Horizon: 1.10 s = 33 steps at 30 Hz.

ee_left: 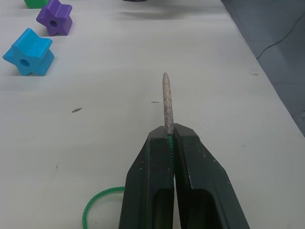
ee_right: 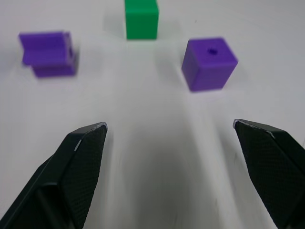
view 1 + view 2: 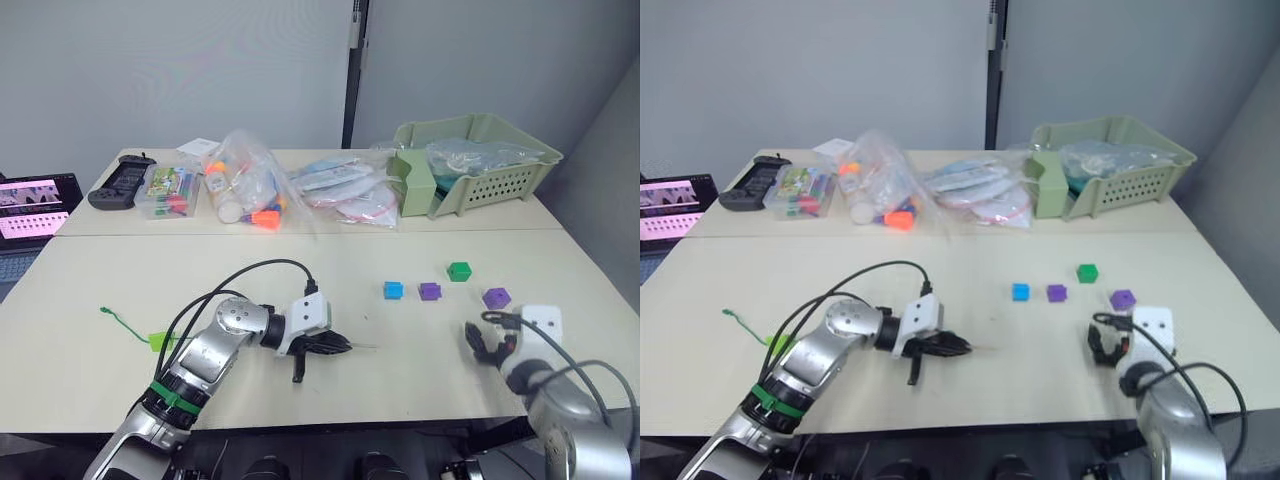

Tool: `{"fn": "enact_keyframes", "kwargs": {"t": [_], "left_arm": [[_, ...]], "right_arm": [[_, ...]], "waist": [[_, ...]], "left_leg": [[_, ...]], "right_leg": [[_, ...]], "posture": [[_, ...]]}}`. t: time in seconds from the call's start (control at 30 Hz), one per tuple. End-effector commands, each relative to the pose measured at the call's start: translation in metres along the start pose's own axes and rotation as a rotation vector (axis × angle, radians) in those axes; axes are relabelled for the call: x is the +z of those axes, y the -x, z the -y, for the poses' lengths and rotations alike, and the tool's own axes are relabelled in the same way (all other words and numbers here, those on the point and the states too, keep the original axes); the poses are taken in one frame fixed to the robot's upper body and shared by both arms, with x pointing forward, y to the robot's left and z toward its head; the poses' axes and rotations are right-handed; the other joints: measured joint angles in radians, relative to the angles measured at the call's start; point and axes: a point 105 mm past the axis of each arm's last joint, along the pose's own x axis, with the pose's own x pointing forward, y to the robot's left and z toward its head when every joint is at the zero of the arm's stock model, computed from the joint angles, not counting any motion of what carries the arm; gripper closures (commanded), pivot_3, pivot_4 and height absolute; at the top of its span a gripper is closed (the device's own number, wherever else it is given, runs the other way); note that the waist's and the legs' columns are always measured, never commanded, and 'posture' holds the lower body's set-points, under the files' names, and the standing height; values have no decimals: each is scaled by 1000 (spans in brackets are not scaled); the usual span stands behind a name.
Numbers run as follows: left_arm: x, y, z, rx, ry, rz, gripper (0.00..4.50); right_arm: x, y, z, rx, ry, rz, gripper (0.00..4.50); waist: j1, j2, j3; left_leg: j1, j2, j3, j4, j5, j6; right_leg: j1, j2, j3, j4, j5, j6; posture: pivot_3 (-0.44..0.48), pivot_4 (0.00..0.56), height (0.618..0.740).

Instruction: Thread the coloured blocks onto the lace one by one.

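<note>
My black left pincer (image 1: 170, 143) pinches a green cord (image 1: 97, 202) with a pale brownish tip (image 1: 166, 102). My right pincer (image 2: 171, 138) is black too. On the cream table (image 3: 300, 300) sit blue (image 3: 393, 290), purple (image 3: 430, 291), green (image 3: 459, 271) and purple (image 3: 496, 297) blocks; at two o'clock, a sage basket (image 3: 480, 165).

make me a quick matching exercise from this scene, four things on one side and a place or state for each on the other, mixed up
Things:
1. left gripper
2. right gripper
3. blue block
4. green basket

Places or states:
A. at the far right of the table, holding clear bags
B. fingers wide apart, nothing between them
C. clamped on the lace just behind its pale tip
D. on the table beside a purple star block

Pairs: 1-C, 2-B, 3-D, 4-A
</note>
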Motion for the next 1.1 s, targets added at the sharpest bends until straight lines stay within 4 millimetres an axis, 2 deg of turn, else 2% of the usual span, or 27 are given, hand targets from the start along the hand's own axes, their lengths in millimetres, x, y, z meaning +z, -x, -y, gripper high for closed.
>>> {"fn": "enact_keyframes", "kwargs": {"t": [0.03, 0.33, 0.43, 0.57, 0.67, 0.77, 0.8, 0.97, 1.03, 1.1], "left_arm": [[10, -2, 2, -4, -23, 37, 4500], [10, -5, 4, 13, -13, 47, 4500], [9, -4, 4, 17, -12, 44, 4500], [8, -3, 4, 20, -11, 39, 4500], [9, -2, 2, 24, -11, 36, 4500], [9, -1, 1, 26, -12, 34, 4500], [8, -1, 1, 27, -13, 32, 4500], [8, 1, 2, 24, -14, 28, 4500], [8, 2, 1, 25, -14, 27, 4500], [8, 4, 0, 27, -14, 24, 4500]], "right_arm": [[11, -16, 21, -79, 34, 42, 18], [24, -64, 38, -106, 33, 47, 18], [23, -71, 39, -97, 36, 49, 18], [20, -73, 41, -98, 29, 56, 1166], [18, -73, 37, -75, 26, 58, 2262], [15, -71, 33, -69, 27, 58, 3191], [16, -70, 33, -71, 23, 66, 3276], [31, -55, 20, -33, 23, 162, 3276], [39, -33, 6, 11, 58, 206, 3276], [46, -2, -16, 84, 88, 251, 3276]], "waist": [[2, 0, 0], [-4, 0, 0], [-4, 0, 0], [-5, 0, 0], [-5, 0, 0], [-5, 1, 0], [-5, 1, 0], [-6, 1, 0], [-4, 2, 0], [1, 3, -1]], "left_leg": [[0, 0, 0, 0, 0, 0], [0, -2, 0, -1, 0, 0], [0, -3, 0, -1, 0, 0], [0, -3, -1, -2, 0, 0], [0, -3, -1, -2, 0, 0], [0, -3, -1, -2, 0, 0], [0, -3, -2, -2, 0, 0], [0, -3, -2, -2, 0, 0], [-1, -2, -2, -2, 0, 0], [-1, -2, -3, -2, 0, 0]], "right_leg": [[0, 0, 0, 0, 0, 0], [0, -1, 1, 0, 1, 1], [0, -2, 1, 0, 1, 1], [0, -2, 1, 0, 1, 1], [0, -2, 1, 0, 1, 2], [0, -2, 1, 0, 1, 2], [1, -2, 1, 0, 1, 2], [0, -2, 1, 0, 1, 2], [0, -2, 1, 1, 1, 2], [-1, -2, 1, 1, 1, 2]], "posture": [[0, 150, 740], [0, 150, 740], [0, 150, 740], [0, 150, 740], [0, 150, 740], [0, 150, 740], [0, 150, 740], [0, 150, 740], [0, 150, 740], [0, 150, 740]]}}
